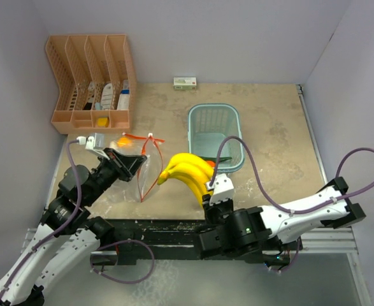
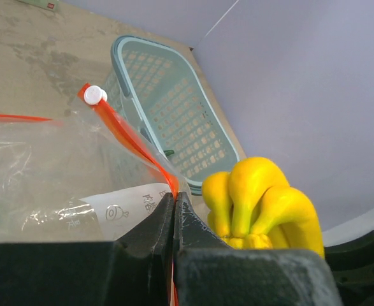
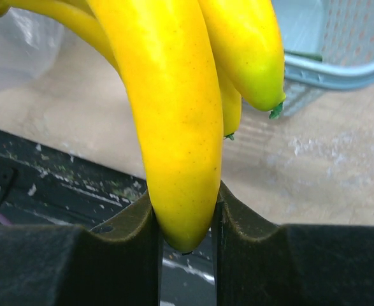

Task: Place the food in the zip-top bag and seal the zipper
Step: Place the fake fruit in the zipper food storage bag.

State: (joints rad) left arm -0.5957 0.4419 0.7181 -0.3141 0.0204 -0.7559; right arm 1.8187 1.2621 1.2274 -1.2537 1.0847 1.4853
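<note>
The clear zip-top bag [image 1: 147,175] with an orange-red zipper and a white slider [image 1: 150,135] stands left of centre. My left gripper [image 1: 137,164] is shut on the bag's zipper edge [image 2: 164,175], jaws pressed together [image 2: 174,199]. My right gripper [image 1: 209,190] is shut on the tip of one banana [image 3: 185,213] and holds the yellow bunch of bananas [image 1: 187,171] just right of the bag; the bunch also shows in the left wrist view [image 2: 263,201]. A small orange thing [image 1: 122,142] lies at the bag's far left. An orange sliver [image 1: 210,164] shows behind the bananas. The broccoli head is hidden.
The light blue mesh basket [image 1: 213,107] stands right behind the bananas, with a dark green piece at its near rim [image 1: 221,167]. A peach file organizer [image 1: 91,83] is at the back left, a small box [image 1: 185,83] at the back wall. The dark front edge [image 3: 59,185] lies below the bananas.
</note>
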